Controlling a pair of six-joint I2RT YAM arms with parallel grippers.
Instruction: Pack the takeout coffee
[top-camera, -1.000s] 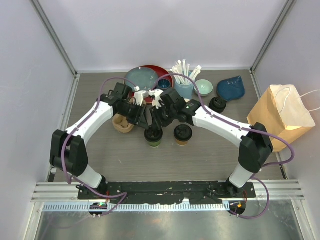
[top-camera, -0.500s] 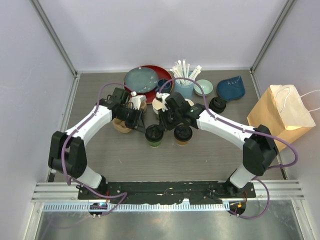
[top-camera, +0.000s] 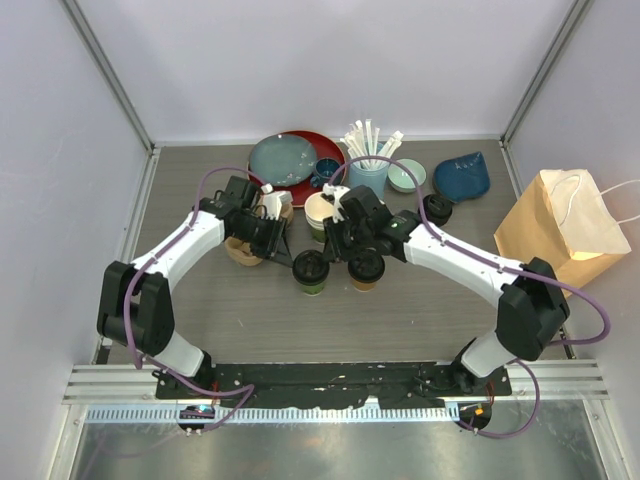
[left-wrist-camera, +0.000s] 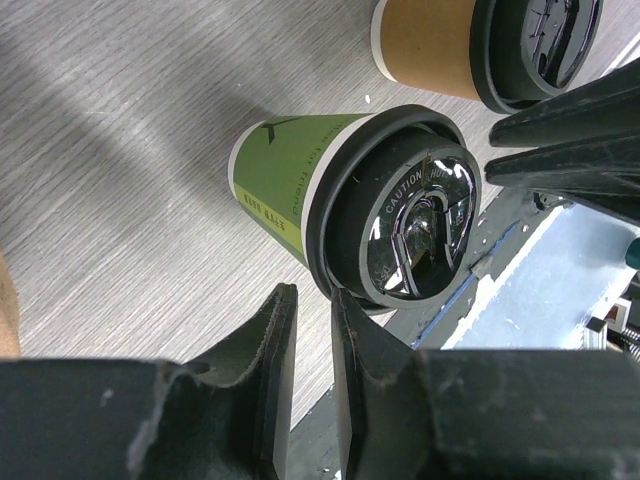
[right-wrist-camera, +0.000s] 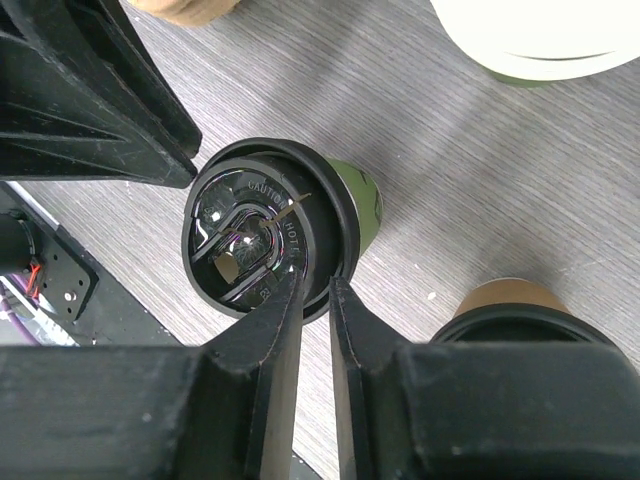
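Black-lidded, the green cup (top-camera: 310, 272) and the brown cup (top-camera: 366, 268) stand upright, just beside each other, mid-tabletop (top-camera: 430, 320) in the overhead view. The paper bag (top-camera: 556, 228) sits well apart at 3 o'clock, so neither coffee looks packed yet. From the left wrist, the left fingers (left-wrist-camera: 272, 360) at 6 o'clock stand at a narrow slit and hold nothing. One tip is just at the rim of the green cup's lid (left-wrist-camera: 405, 215), with the brown cup at 1 o'clock. From the right wrist, the right fingers (right-wrist-camera: 278, 330) are likewise nearly together over that lid's 5 o'clock edge; whether they pinch it I cannot tell. Lifting and bagging both cups seems left to do.
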